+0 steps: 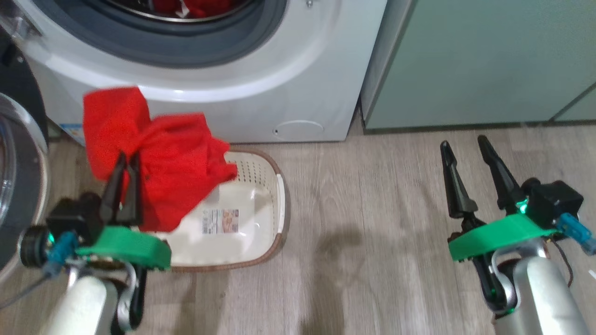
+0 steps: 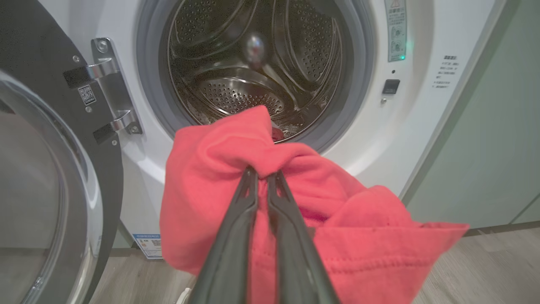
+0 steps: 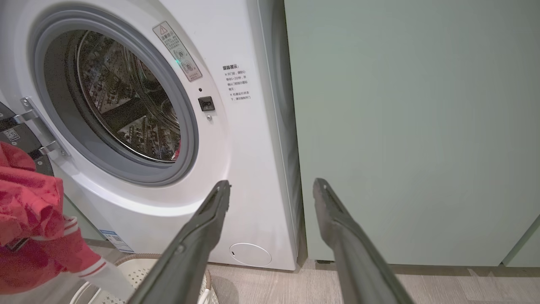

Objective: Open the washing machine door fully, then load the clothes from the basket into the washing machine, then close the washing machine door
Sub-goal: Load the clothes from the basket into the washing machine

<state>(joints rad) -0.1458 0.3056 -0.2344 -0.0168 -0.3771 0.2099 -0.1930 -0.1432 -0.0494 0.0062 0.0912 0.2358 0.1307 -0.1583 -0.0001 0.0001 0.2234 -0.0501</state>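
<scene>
Loading step. Left gripper [image 2: 262, 173] clamped on red garment [image 1: 177, 172] before washing machine [image 1: 279, 93], door [image 2: 46, 169] wide open. Right gripper [image 1: 463, 142] spread, empty. Next: carry garment into drum [image 2: 253, 63], release.

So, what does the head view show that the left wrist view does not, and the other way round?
Head view, beyond the left wrist view: the basket seen from above with the sticker on its bottom, the round flap low on the washer, and the right tool, open and holding nothing.

Left wrist view, beyond the head view: the drum with its perforated inside, the door hinge and the small black latch slot.

Both: the left tool shut on the red garment, the washing machine, its open door and the pale green cabinet.
</scene>
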